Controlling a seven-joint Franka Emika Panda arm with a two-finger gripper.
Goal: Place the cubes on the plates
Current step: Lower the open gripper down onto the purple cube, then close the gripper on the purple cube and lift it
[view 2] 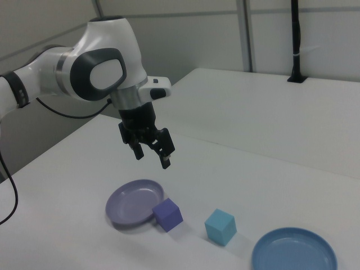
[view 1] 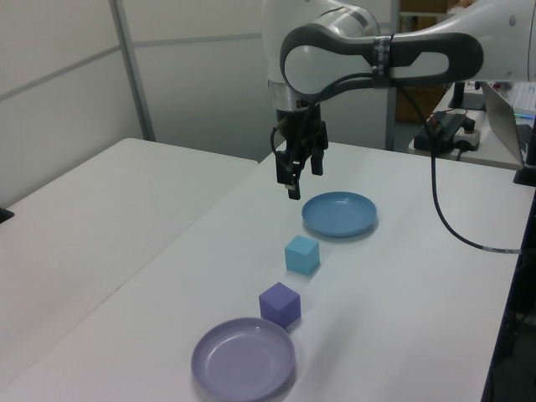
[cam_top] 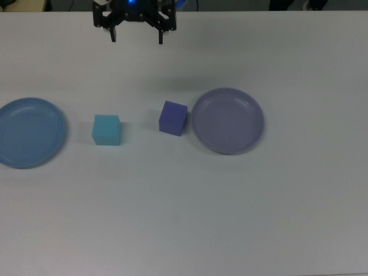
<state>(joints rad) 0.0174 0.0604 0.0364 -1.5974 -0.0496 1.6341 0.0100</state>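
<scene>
Spread wide and holding nothing, my black two-finger gripper (cam_top: 137, 35) hangs high above the white table (cam_top: 184, 218). Both matte cubes sit between the plates; the violet-purple cube (cam_top: 173, 118), just beside the pale lavender plate (cam_top: 228, 121), lies nearer in the top view than the turquoise cube (cam_top: 106, 129) towards the blue plate (cam_top: 30, 132).

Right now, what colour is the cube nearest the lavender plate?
Violet-purple cube, beside the lavender plate; clearest in the top view.
</scene>
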